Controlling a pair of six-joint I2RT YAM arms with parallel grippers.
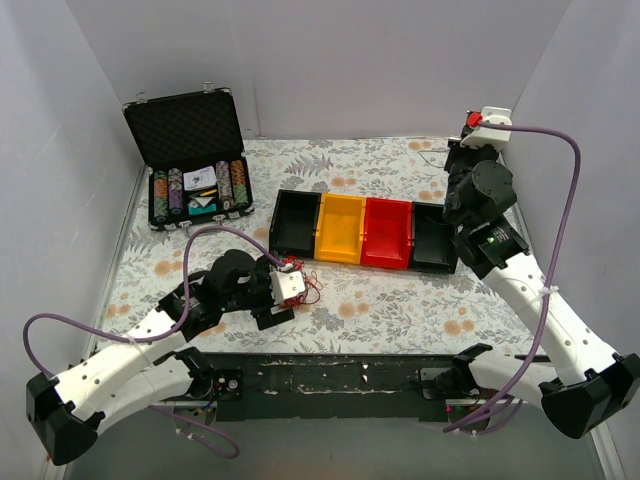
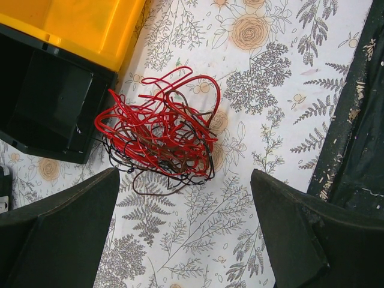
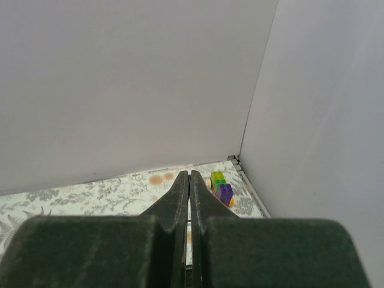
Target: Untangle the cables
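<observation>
Lying in a rounded knot with no clear long axis, the cables (image 2: 159, 129), mostly red with some dark strands, rest on the floral cloth (image 2: 288, 90) just beside a black bin (image 2: 48, 102) and a yellow bin (image 2: 78, 30). The left gripper (image 2: 185, 198) hangs over them, spread wide; the right gripper (image 3: 189, 180) is pressed closed. An open case (image 1: 185, 125) holds poker chips (image 1: 237, 185).

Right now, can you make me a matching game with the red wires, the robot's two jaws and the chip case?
Things:
1. cables
2. left jaws
3. right jaws
4. chip case

States:
A. shut tight
B. lid up, far left corner
C. tangled in a red heap
D. wide open

Pairs: 1-C, 2-D, 3-A, 4-B
</observation>
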